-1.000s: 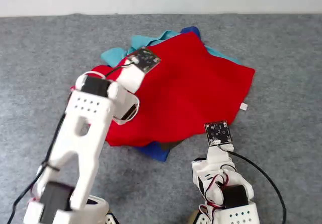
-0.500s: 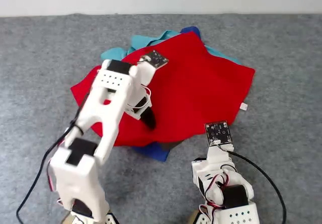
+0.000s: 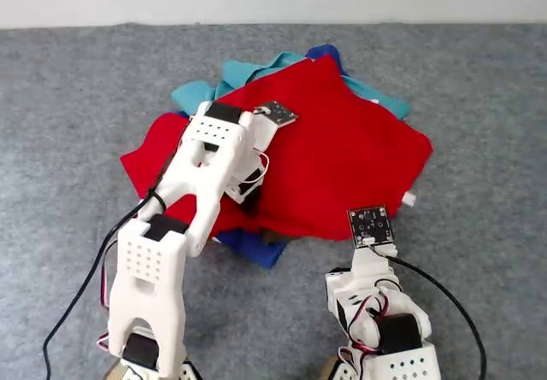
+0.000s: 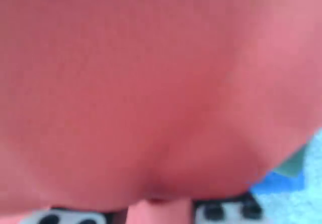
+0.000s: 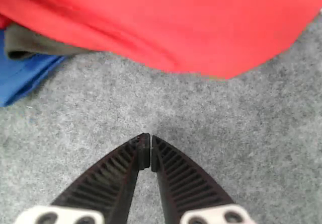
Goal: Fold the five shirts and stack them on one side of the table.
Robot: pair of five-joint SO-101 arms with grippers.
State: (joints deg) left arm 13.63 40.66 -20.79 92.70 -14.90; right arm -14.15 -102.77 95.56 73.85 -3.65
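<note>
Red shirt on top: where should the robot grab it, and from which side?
Probably pinch the red shirt at its near right corner, coming from the robot's side. That corner lies flat on bare table, off the other shirts, ahead of the right gripper.

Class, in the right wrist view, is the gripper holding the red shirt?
No: the right gripper is shut empty over the table, short of the red shirt.

The red shirt (image 3: 342, 166) covers most of the pile. The teal shirt (image 3: 192, 96), the blue shirt (image 3: 252, 248) and a dark shirt (image 5: 30, 45) show at their edges alone. The left arm (image 3: 205, 166) hides the cloth under it. In the left wrist view the red cloth is a close blur. A white tag (image 3: 408, 199) at the red shirt's edge is too small to make out.
</note>
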